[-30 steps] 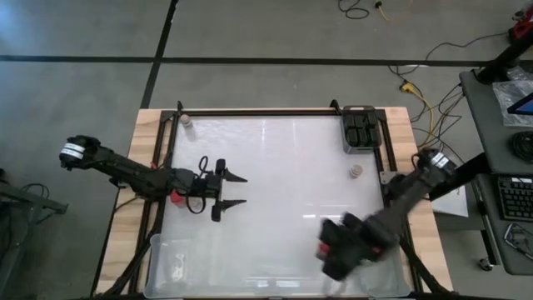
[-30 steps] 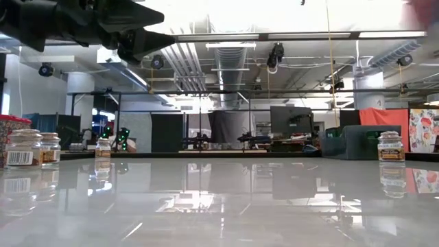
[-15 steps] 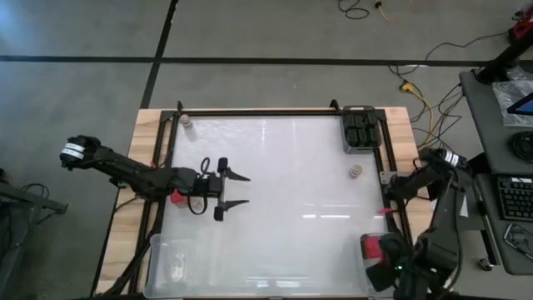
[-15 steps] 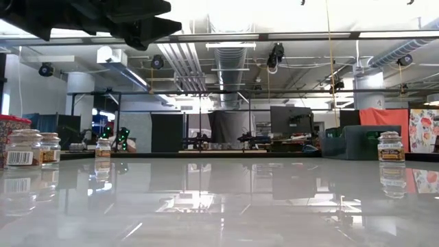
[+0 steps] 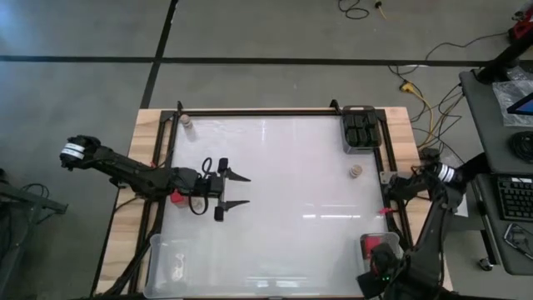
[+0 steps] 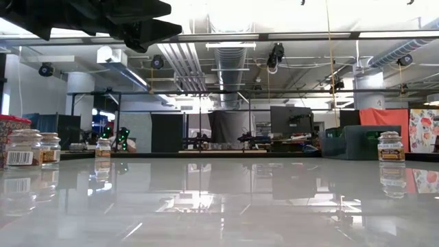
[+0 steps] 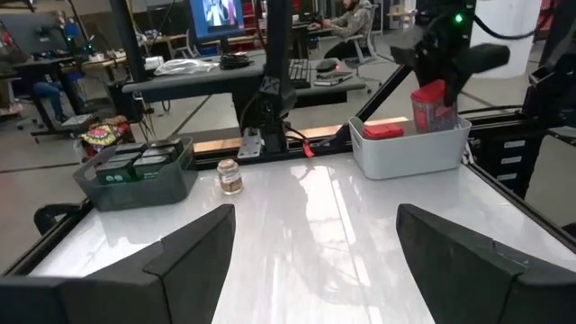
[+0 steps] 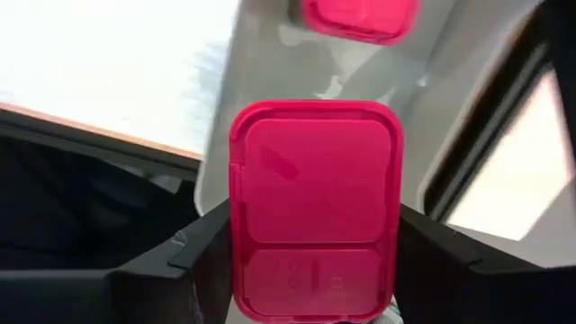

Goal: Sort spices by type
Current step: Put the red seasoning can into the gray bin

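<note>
Swung a short way across with right gripper (image 8: pixel 310 238) clamped on red-lidded blocky plastic spice jar (image 8: pixel 315 202), now above grey corner bin (image 7: pixel 409 148) holding another red one; left gripper (image 5: pixel 229 190) wide open, empty.

Red-lidded jar (image 8: pixel 315 207) in my black right gripper (image 8: pixel 310 270); second red lid (image 8: pixel 358 16) in grey bin (image 7: pixel 409 153); black jars (image 5: pixel 361 129); tan-lidded jar (image 5: pixel 356 171).

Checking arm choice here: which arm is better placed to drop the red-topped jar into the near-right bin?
Right. The right gripper is shut on the red-topped jar above that bin, which has another red one inside. The left gripper hangs open over the table's left, holding nothing.
</note>
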`<state>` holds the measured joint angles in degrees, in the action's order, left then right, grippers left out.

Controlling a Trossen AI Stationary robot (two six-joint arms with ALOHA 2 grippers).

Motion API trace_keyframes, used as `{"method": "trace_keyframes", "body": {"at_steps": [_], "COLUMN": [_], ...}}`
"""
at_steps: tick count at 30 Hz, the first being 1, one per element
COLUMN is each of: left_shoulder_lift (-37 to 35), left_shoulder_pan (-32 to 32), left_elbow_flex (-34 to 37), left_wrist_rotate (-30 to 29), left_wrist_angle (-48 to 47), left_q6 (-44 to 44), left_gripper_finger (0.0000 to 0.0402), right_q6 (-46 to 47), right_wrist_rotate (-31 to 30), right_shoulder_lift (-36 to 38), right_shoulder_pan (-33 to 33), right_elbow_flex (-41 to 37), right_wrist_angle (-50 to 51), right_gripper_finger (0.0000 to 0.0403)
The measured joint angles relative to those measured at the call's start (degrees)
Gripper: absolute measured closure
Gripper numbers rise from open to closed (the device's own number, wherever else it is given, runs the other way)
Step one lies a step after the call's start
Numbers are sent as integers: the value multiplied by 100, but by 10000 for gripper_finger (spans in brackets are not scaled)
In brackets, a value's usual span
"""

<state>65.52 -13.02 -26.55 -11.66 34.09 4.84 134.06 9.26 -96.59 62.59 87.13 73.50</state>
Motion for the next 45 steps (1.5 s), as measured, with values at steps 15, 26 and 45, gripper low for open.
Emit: {"method": "trace_keyframes", "body": {"at_steps": [15, 26, 45], "left_shoulder_lift": [0, 0, 0], "left_shoulder_pan": [0, 0, 0], "left_elbow_flex": [1, 1, 1], "left_wrist_rotate": [0, 0, 0], "left_wrist_angle": [20, 17, 11], "left_q6": [66, 68, 68], "left_gripper_finger": [109, 109, 109], "right_q6": [55, 243, 206], "right_wrist_rotate": [290, 881, 855], "right_shoulder_lift": [-370, -372, -390], "right_shoulder_pan": [-205, -301, -302], "right_elbow_flex": [-228, -662, -753], "right_wrist_angle": [-53, -391, -861], "right_gripper_finger": [181, 162, 152]}}
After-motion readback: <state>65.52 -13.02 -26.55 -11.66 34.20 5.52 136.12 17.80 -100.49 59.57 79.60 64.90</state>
